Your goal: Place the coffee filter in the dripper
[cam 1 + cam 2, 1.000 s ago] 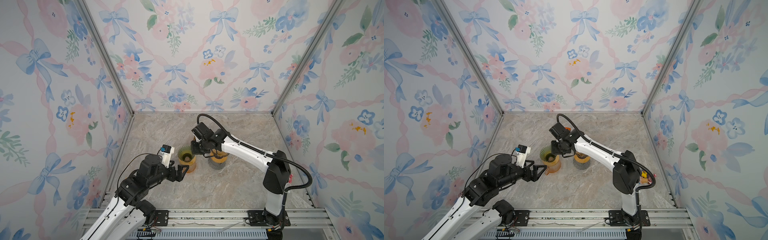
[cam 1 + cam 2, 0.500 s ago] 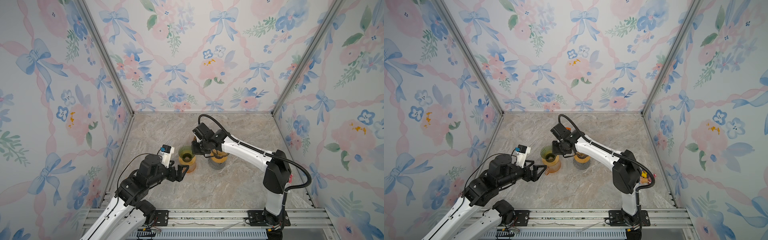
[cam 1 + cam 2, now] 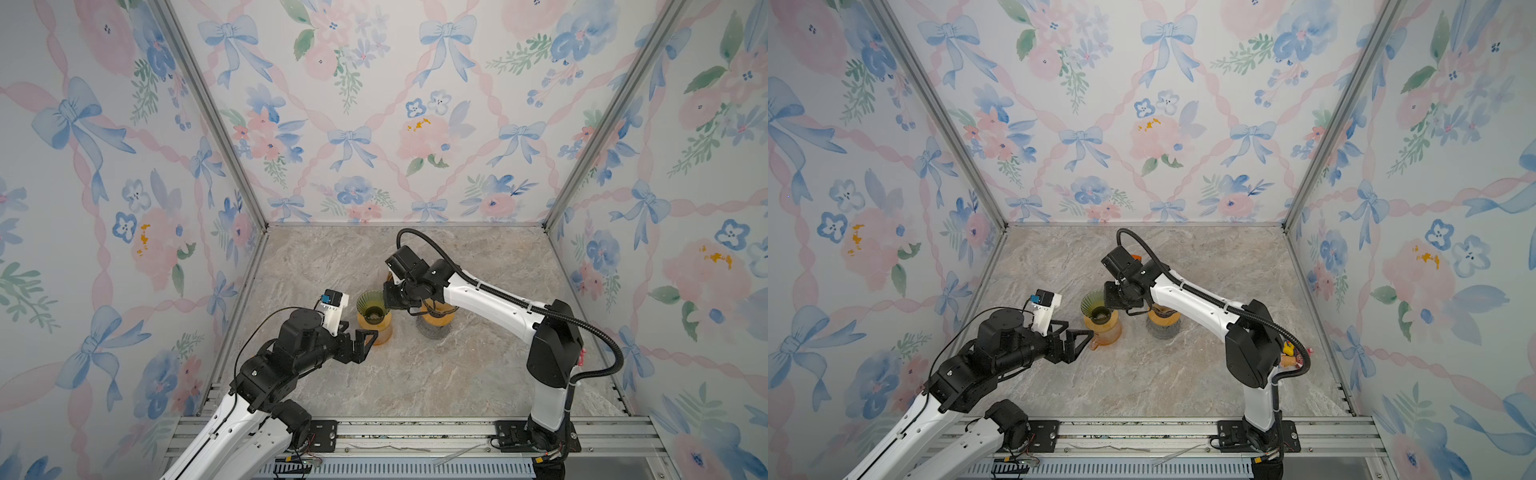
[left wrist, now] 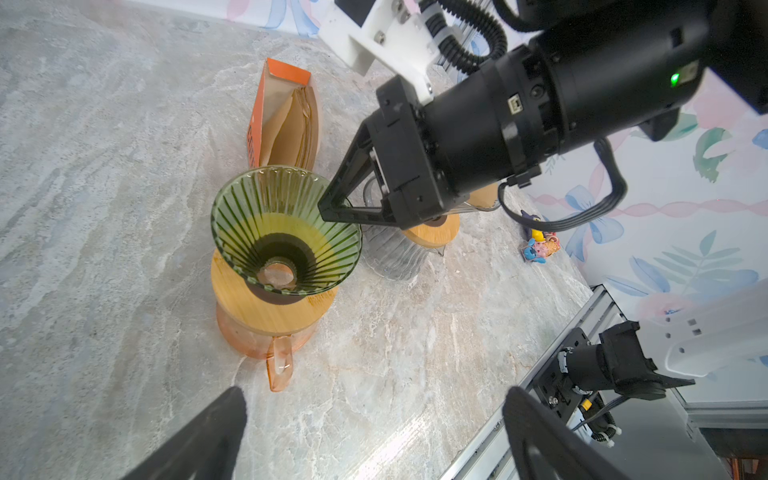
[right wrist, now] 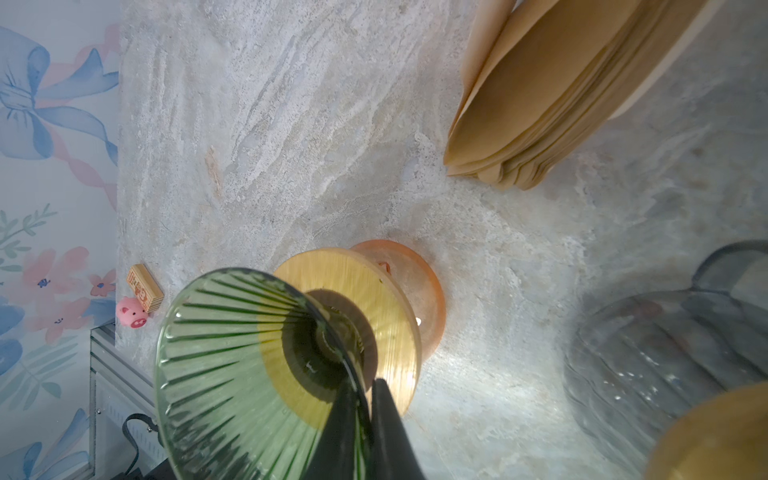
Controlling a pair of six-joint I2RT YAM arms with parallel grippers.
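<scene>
The green ribbed glass dripper (image 3: 371, 302) (image 3: 1095, 306) (image 4: 286, 232) (image 5: 232, 353) sits on a wooden collar atop an orange glass carafe (image 4: 266, 336). My right gripper (image 3: 388, 300) (image 3: 1111, 300) (image 4: 329, 210) (image 5: 365, 401) is shut on the dripper's rim, one finger inside the cone and one outside. A stack of brown paper coffee filters (image 4: 291, 129) (image 5: 540, 104) stands in an open orange box behind the dripper. My left gripper (image 3: 362, 343) (image 3: 1077, 343) (image 4: 374, 415) is open and empty, in front of the carafe's handle (image 4: 279, 365).
A clear ribbed glass carafe (image 3: 434, 324) (image 3: 1163, 324) (image 4: 395, 253) (image 5: 665, 353) with a wooden lid stands just right of the dripper, under my right arm. Small toys (image 3: 1289, 353) (image 4: 540, 245) lie at the right wall; a pink pig (image 5: 132, 311) and a wooden block (image 5: 144, 287) lie at the left wall.
My right wrist has shifted very slightly at the dripper's rim. The left arm and the objects have not visibly moved.
</scene>
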